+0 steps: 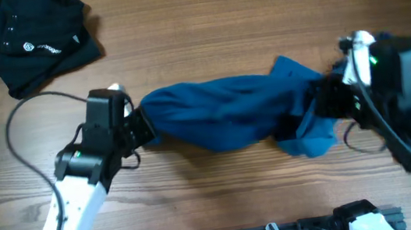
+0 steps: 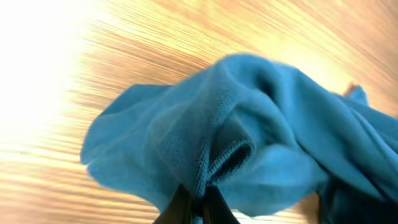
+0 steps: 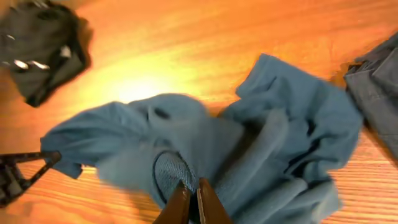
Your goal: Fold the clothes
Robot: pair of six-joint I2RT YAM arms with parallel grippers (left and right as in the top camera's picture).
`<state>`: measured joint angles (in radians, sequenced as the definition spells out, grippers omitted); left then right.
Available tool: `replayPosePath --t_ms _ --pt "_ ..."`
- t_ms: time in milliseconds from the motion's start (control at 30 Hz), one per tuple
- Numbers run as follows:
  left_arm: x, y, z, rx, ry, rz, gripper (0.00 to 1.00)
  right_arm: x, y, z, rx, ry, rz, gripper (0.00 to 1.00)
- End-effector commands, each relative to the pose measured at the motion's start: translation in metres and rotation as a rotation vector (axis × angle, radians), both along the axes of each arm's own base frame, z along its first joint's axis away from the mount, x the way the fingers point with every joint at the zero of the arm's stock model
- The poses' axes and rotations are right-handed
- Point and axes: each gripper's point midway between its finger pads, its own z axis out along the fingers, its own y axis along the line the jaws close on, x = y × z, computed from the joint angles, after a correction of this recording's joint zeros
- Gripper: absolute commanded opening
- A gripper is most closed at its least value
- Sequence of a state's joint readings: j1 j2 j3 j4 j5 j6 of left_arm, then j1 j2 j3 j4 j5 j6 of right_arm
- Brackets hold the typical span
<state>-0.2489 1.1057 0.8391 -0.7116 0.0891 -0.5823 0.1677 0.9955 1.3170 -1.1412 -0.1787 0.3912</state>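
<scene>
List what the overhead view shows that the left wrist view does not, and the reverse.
Only overhead: a black garment at the picture's top left, and the right hand shut on the right end of the blue garment. Only left wrist: the ribbed edge of the fabric, close above the pinching left hand. Both: the blue garment bunched on the wooden table.

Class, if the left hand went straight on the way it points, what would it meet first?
The blue shirt, whose bunched edge the left hand pinches; what comes beyond it is unclear, the depth being hard to judge.
</scene>
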Motion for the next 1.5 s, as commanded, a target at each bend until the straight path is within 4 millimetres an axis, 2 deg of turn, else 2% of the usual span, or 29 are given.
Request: replayPosePath --t_ms 0,33,67,100,167,233,333,400,433,467,567,600,633,700,767,867,933,1100,1267,1333,1400,1467 --pt "-0.004 0.037 0.017 0.145 -0.071 0.124 0.04 -0.013 -0.013 0.019 0.02 -0.075 -0.099 0.04" --pt "-0.006 0.042 0.019 0.163 -0.078 0.139 0.06 -0.015 -0.02 0.022 0.011 -0.091 -0.141 0.04" --pt "-0.007 0.047 0.022 0.177 -0.085 0.157 0.17 -0.016 -0.027 0.025 -0.005 -0.108 -0.179 0.04" --pt "-0.008 0.051 0.023 0.181 -0.089 0.17 0.2 -0.017 -0.031 0.026 -0.016 -0.118 -0.191 0.06" --pt "-0.008 0.058 0.024 0.182 -0.087 0.197 0.22 -0.018 -0.038 0.026 -0.043 -0.121 -0.222 0.08" --pt "-0.009 0.067 0.022 0.185 -0.074 0.224 0.27 -0.018 -0.044 0.023 -0.064 -0.108 -0.25 0.08" --pt "-0.014 0.078 0.019 0.19 -0.047 0.262 0.26 -0.015 -0.051 0.018 -0.09 -0.088 -0.293 0.1" --pt "-0.014 0.079 0.018 0.172 -0.04 0.269 0.33 -0.012 -0.048 0.016 -0.082 -0.079 -0.283 0.2" --pt "-0.014 0.077 0.018 0.15 -0.037 0.263 0.33 -0.009 -0.043 0.014 -0.067 -0.068 -0.263 0.26" --pt "-0.014 0.073 0.018 0.128 -0.036 0.25 0.33 -0.008 -0.037 0.012 -0.048 -0.057 -0.24 0.28" --pt "-0.014 0.055 0.019 0.043 -0.029 0.188 0.48 -0.005 -0.013 0.005 0.035 0.001 -0.141 0.41" --pt "-0.015 0.049 0.019 0.02 -0.022 0.161 0.52 -0.006 -0.006 0.002 0.051 0.025 -0.106 0.5" --pt "-0.016 0.045 0.018 0.006 -0.015 0.138 0.54 -0.007 0.001 -0.003 0.059 0.051 -0.064 0.58" --pt "-0.017 0.036 0.017 -0.022 -0.004 0.088 0.6 -0.013 0.008 -0.017 0.067 0.136 -0.022 0.67" --pt "-0.017 0.027 0.012 -0.053 0.02 0.042 0.66 -0.026 0.013 -0.04 0.076 0.291 -0.003 0.69" --pt "-0.016 0.024 0.002 -0.037 0.053 -0.008 0.69 -0.042 0.018 -0.06 0.114 0.472 -0.041 0.67" --pt "-0.013 0.019 -0.005 -0.025 0.063 -0.08 0.72 -0.045 0.025 -0.06 0.165 0.512 -0.04 0.66" --pt "-0.004 0.017 -0.018 -0.016 0.085 -0.103 0.73 -0.044 0.042 -0.04 0.297 0.467 -0.028 0.68" --pt "0.005 0.016 -0.026 -0.002 0.084 -0.127 0.76 -0.062 0.054 -0.027 0.357 0.463 -0.05 0.73" --pt "0.007 0.016 -0.03 -0.002 0.093 -0.126 0.77 -0.076 0.065 -0.031 0.395 0.52 -0.075 0.81" --pt "0.008 0.016 -0.033 -0.002 0.1 -0.126 0.82 -0.087 0.077 -0.043 0.426 0.586 -0.11 0.92" --pt "0.009 0.016 -0.034 -0.002 0.103 -0.126 0.91 -0.092 0.092 -0.059 0.448 0.623 -0.11 0.93"
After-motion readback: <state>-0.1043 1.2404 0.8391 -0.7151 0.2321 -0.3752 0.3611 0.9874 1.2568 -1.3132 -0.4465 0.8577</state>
